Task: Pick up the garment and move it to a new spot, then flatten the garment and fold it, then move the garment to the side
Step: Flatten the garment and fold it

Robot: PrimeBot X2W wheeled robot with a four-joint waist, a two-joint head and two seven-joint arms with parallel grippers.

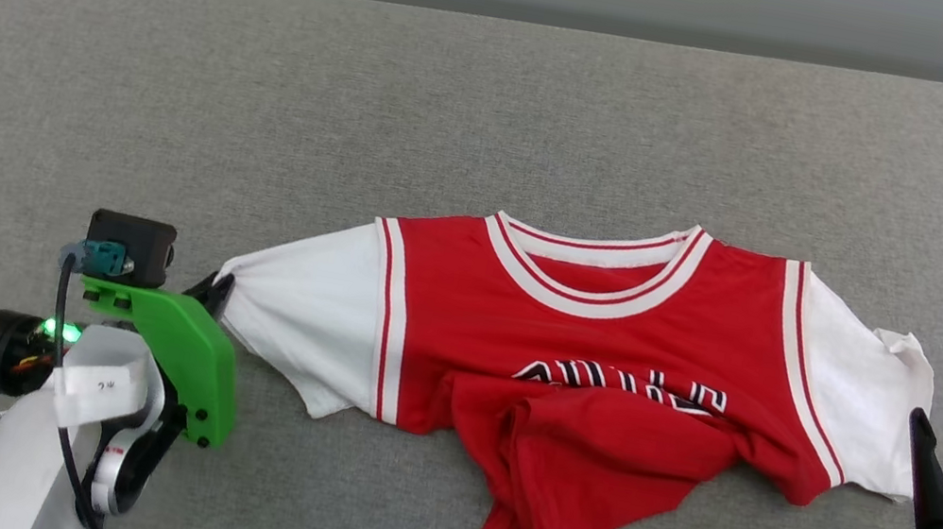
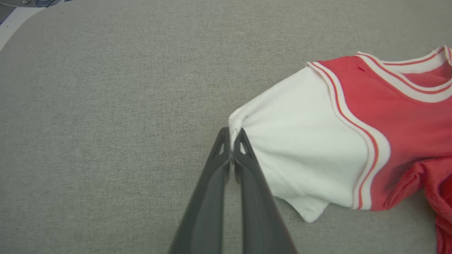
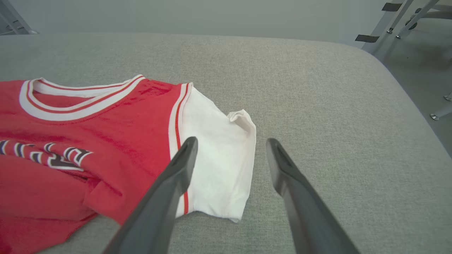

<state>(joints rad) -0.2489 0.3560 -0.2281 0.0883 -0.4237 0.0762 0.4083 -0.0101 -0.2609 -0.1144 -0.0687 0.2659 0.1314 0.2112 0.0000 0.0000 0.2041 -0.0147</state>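
The garment (image 1: 593,342) (image 2: 406,106) (image 3: 123,116), a red basketball-style T-shirt with white short sleeves and red-white striped trim, lies on the grey fabric-covered table (image 1: 459,109) (image 2: 106,106) (image 3: 317,88) between the two sets of jaws. Its collar is on the side away from the robot. Its lower half is bunched up and folded over the black, white-outlined lettering.

The left jaws are closed tight, the two long dark fingers (image 2: 212,190) (image 1: 210,290) pressed together. They pinch the outer edge of the white left sleeve (image 1: 308,323) (image 2: 303,141), whose cloth gathers into small creases right at their tips. The rest of the garment spreads away to the right of these jaws.

The right jaws stand wide apart and grip nothing. The outer edge of the white right sleeve (image 1: 860,406) (image 3: 219,158) lies just ahead of them. In the right wrist view one dark finger (image 3: 166,190) crosses in front of the sleeve, the other is over bare table, and the sleeve's hem shows in the gap between them. Neither tip touches the cloth.
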